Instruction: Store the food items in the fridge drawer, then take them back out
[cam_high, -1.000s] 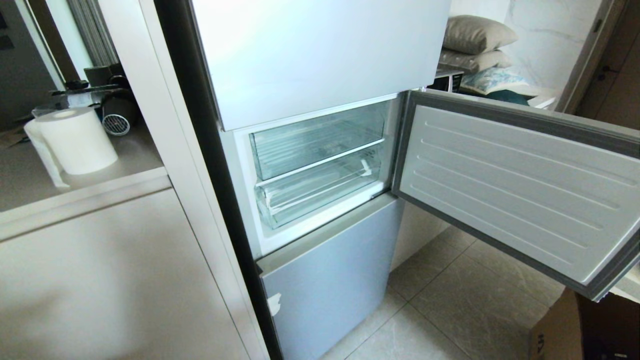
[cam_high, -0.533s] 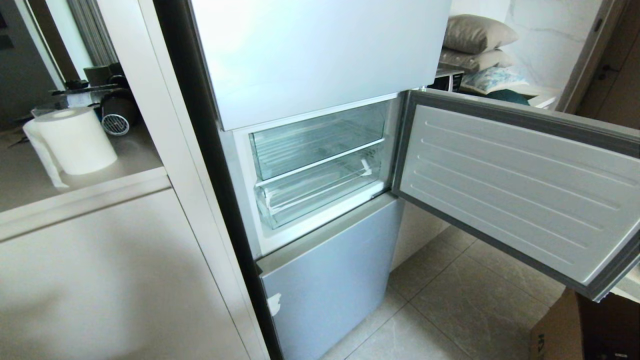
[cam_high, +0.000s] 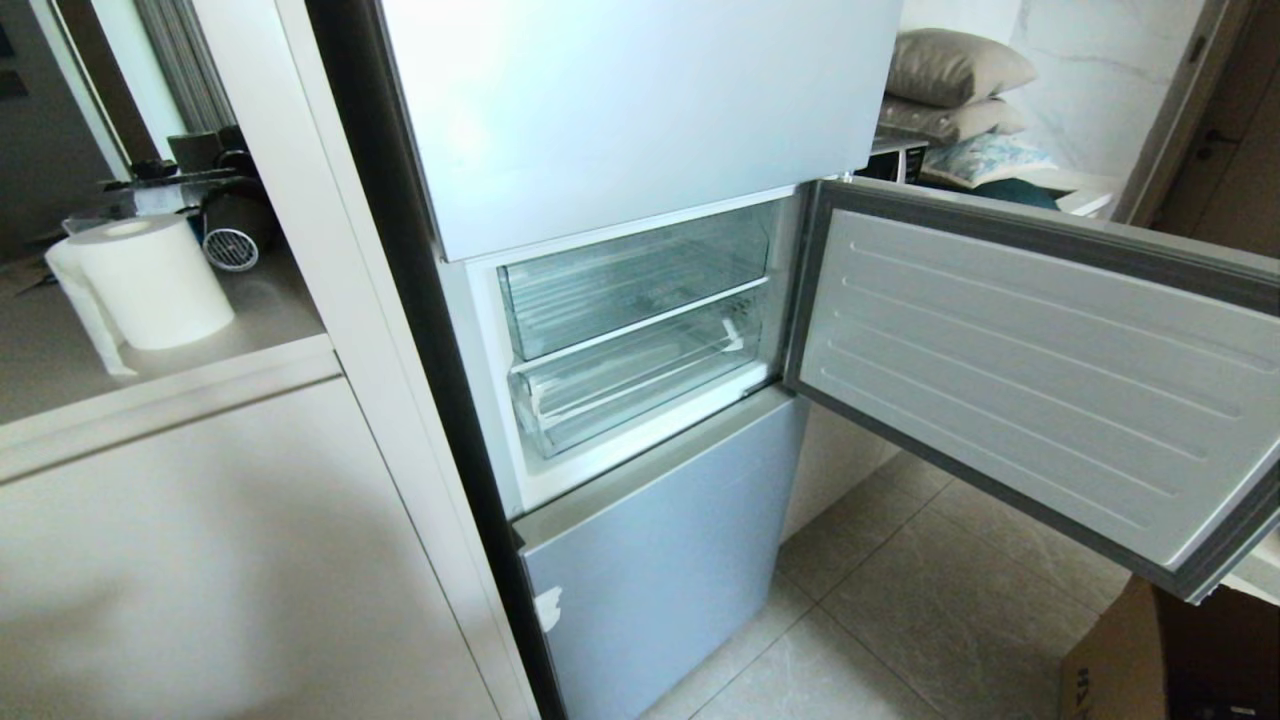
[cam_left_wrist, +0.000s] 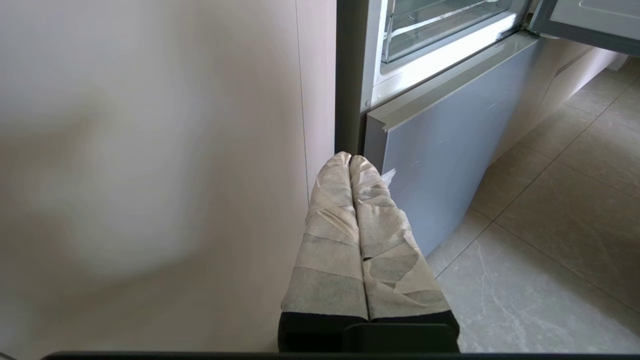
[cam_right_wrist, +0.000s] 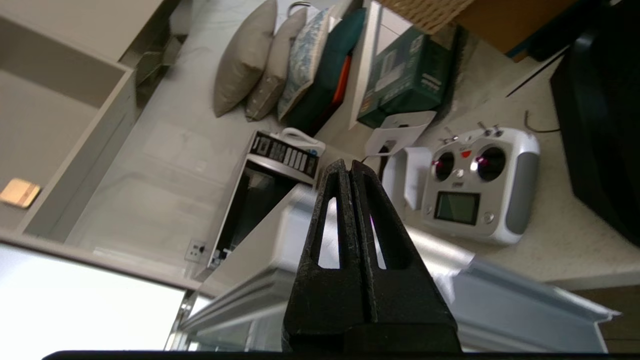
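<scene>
Clear plastic fridge drawer (cam_high: 640, 385) flush behind wide-swung fridge door (cam_high: 1030, 380).

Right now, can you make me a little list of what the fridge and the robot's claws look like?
fridge door: middle door swung open
drawers: two clear ones, upper, lower, both pushed in, no food seen
left claw: shut, empty, low beside the fridge
right claw: shut, empty, above the open door's top edge
counter: paper roll
</scene>
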